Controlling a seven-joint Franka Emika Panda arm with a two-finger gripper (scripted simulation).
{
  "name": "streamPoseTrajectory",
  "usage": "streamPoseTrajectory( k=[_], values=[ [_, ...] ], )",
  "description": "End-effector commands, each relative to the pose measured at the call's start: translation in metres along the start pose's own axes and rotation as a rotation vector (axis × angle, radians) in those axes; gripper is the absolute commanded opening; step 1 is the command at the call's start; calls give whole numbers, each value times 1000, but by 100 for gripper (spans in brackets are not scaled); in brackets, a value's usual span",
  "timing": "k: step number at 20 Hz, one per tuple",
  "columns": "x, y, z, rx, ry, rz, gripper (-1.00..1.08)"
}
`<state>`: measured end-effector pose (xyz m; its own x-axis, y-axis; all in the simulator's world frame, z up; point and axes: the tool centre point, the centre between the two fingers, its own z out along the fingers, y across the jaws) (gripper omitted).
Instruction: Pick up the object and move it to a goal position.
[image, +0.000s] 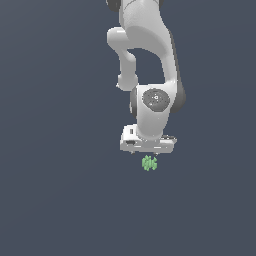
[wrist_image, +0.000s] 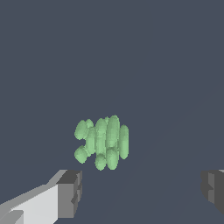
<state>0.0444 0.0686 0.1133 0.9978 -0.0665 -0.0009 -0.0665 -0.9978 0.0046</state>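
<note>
- gripper (wrist_image: 140, 192) is spread wide, nothing in it.
- green blob (wrist_image: 102, 142) sits on the dark floor, below the hand and a bit off to one side, not touching the fingers (wrist_image: 70, 192).
- blob's lumps look taller than wide in wrist cam.
- next, i think: go down while shifting over the blob, then squeeze.

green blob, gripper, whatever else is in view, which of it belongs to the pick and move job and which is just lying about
Belongs to the job:
- green blob, the thing to pick up
- gripper, fingers wide apart, nothing between them

Just lying about:
- nothing else shows; only a plain dark background
</note>
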Motion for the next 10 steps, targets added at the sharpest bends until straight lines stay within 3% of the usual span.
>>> streamPoseTrajectory(
  k=[1,10],
  values=[
    [4,-13,9,2,1,3,100],
    [8,-29,22,4,0,4,100]
  ],
)
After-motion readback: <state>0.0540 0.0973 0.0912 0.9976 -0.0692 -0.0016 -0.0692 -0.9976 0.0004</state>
